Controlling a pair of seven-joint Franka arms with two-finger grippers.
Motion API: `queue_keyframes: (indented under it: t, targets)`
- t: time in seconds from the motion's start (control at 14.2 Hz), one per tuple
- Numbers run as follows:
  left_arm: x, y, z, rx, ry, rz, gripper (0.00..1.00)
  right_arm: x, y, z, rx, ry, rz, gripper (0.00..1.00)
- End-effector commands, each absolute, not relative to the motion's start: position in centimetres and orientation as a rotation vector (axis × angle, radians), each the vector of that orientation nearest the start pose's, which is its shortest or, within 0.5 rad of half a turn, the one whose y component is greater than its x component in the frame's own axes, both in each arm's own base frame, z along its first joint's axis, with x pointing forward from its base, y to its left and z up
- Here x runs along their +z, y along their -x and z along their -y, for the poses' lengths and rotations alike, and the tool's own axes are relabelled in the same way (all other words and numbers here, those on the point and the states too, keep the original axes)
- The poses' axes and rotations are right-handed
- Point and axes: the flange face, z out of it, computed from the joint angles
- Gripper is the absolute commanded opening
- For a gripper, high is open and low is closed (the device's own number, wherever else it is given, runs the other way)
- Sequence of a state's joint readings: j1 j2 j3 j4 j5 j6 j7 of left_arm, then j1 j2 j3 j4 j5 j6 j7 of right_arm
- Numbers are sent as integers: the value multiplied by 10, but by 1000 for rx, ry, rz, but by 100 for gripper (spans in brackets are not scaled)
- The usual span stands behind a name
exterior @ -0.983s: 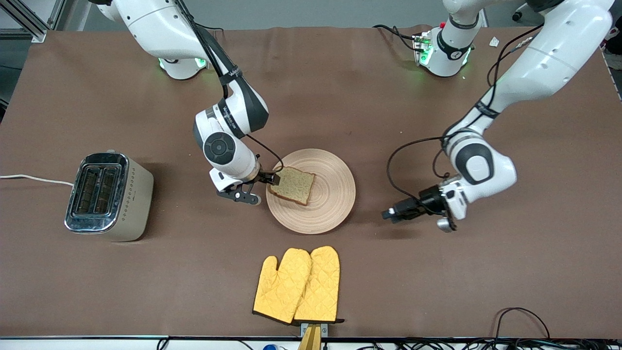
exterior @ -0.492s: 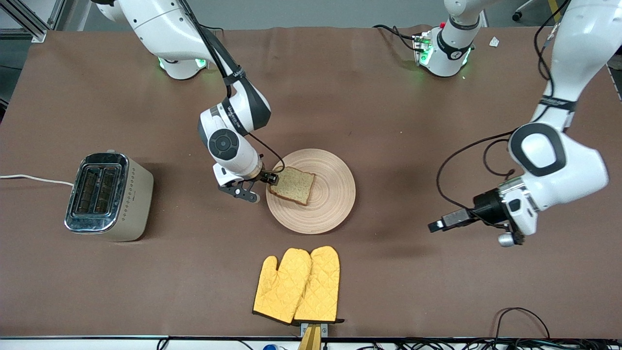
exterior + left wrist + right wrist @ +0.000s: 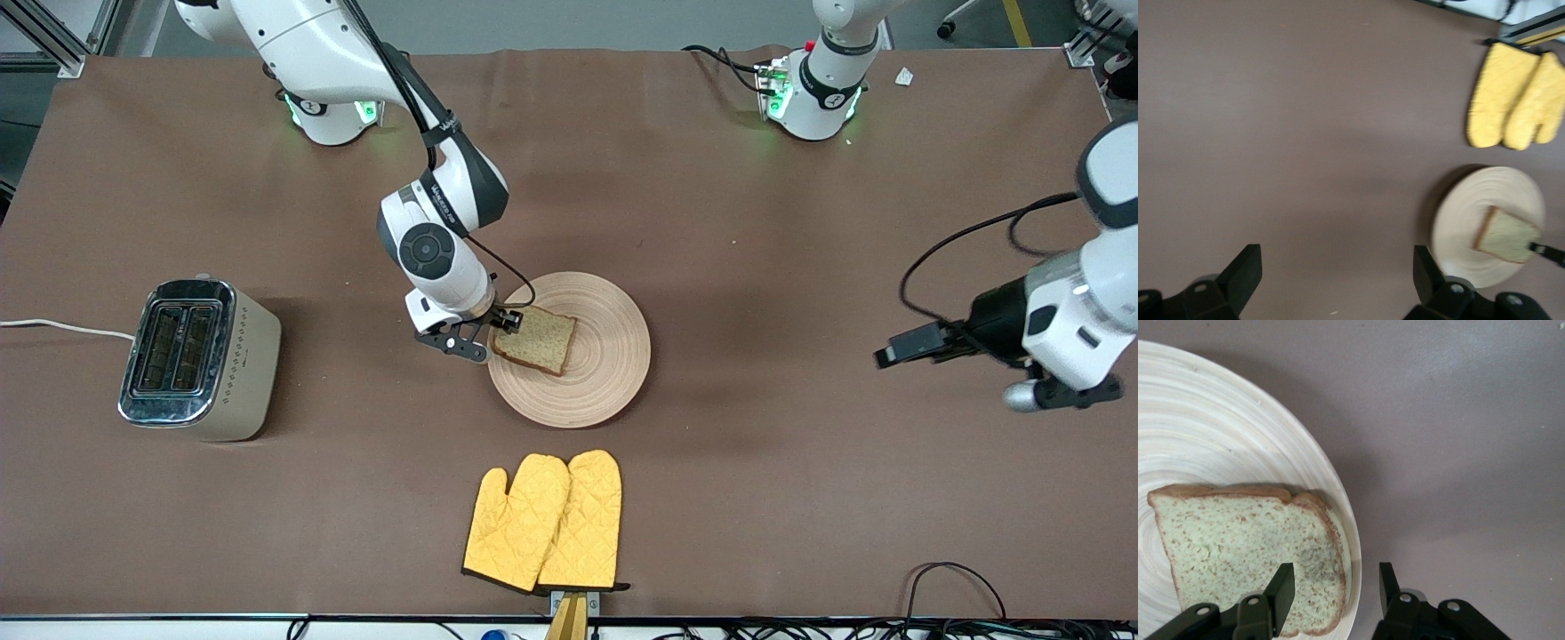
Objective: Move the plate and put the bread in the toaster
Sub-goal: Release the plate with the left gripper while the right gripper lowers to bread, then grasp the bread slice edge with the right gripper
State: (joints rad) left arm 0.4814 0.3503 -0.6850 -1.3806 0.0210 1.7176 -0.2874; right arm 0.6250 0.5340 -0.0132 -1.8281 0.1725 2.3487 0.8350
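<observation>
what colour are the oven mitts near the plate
Bright yellow, quilted, with dark trim: the oven mitts show best in the front view.

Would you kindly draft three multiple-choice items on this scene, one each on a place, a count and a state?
1. Where does the slice of speckled brown bread lie?
A. in the toaster
B. on the round tan wooden plate
C. on the mitts

2. How many yellow quilted oven mitts are on the table?
A. one
B. two
C. three

3. How is the right gripper?
A. open at the bread's edge
B. shut on the plate
C. up over the cream-beige toaster

Answers:
1 B: the slice rests on the plate's grooved face.
2 B: two mitts lie side by side.
3 A: the right wrist view shows one finger over the crust and the other beside the plate's rim.
</observation>
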Motion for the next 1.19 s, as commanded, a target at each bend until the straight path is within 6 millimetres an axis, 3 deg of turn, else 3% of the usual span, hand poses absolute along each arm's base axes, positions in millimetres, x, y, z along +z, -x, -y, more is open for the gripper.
queue_keyframes:
  t: [0.0, 0.21, 0.49, 0.77, 0.91, 1.12]
  targets:
    - [601, -623, 56, -94, 3190, 136, 100, 239, -523, -375, 106, 3022, -532, 53]
    - [624, -608, 40, -119, 3104, 104, 100, 231, -523, -374, 106, 3024, -534, 53]
    - [645, -594, 46, -75, 3105, 93, 100, 225, -519, -375, 97, 3024, -530, 50]
    - [643, -591, 40, -29, 3100, 106, 100, 221, -519, -374, 100, 3026, -531, 36]
    - [643, -591, 38, -26, 3100, 73, 100, 216, -518, -374, 110, 3029, -546, 18]
    - [648, -594, 28, -45, 3098, -20, 100, 212, -518, -375, 110, 3031, -543, 2]
